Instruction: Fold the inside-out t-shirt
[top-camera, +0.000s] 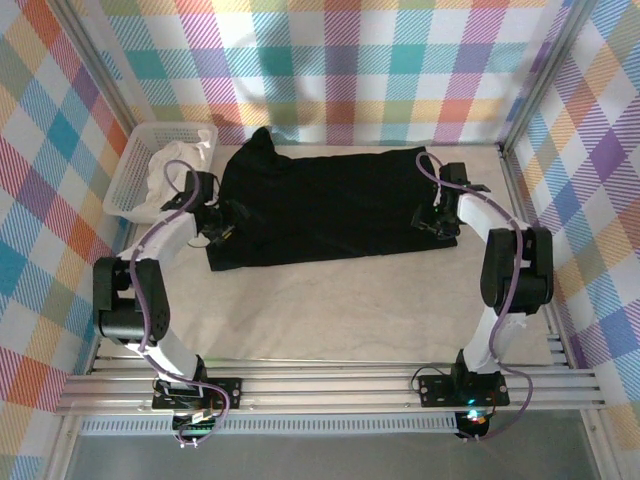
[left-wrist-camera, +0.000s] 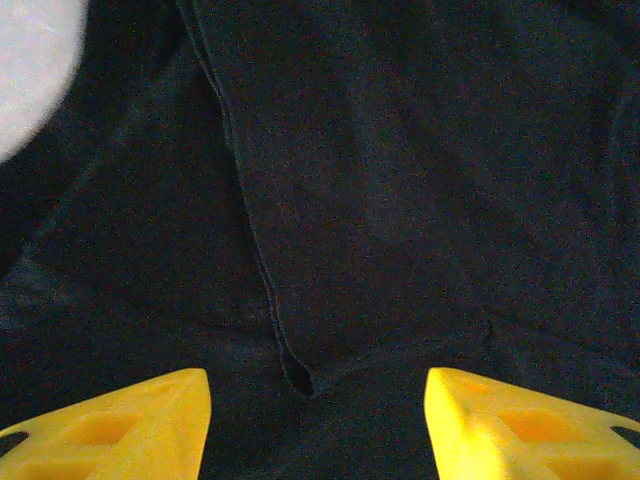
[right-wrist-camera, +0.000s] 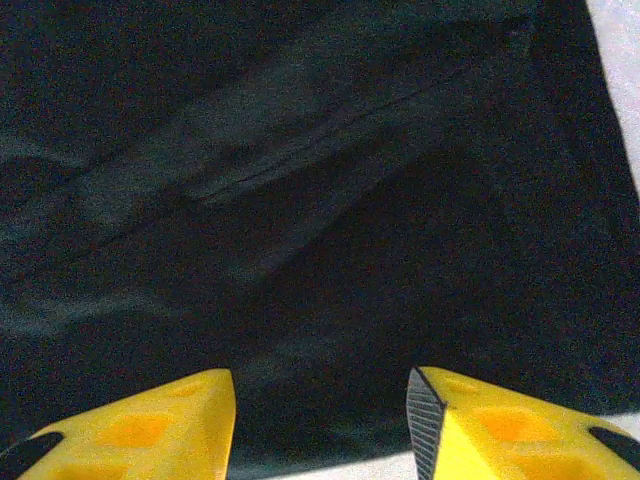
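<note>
shirt (top-camera: 330, 205): flat, upper centre of top view, long axis left–right | left gripper (top-camera: 222, 222): over shirt's left end, jaws apart, nothing pinched | right gripper (top-camera: 432, 222): over right end, jaws apart, empty | judgement: each arm nearest its own end, cloth directly beneath both

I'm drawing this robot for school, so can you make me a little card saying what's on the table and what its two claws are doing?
Shirt: black t-shirt, lying flat across the table
Left gripper: open, over the shirt's left end
Right gripper: open, over the shirt's right end
Held: nothing
Basket: white basket at the far left, with a white cloth inside
</note>
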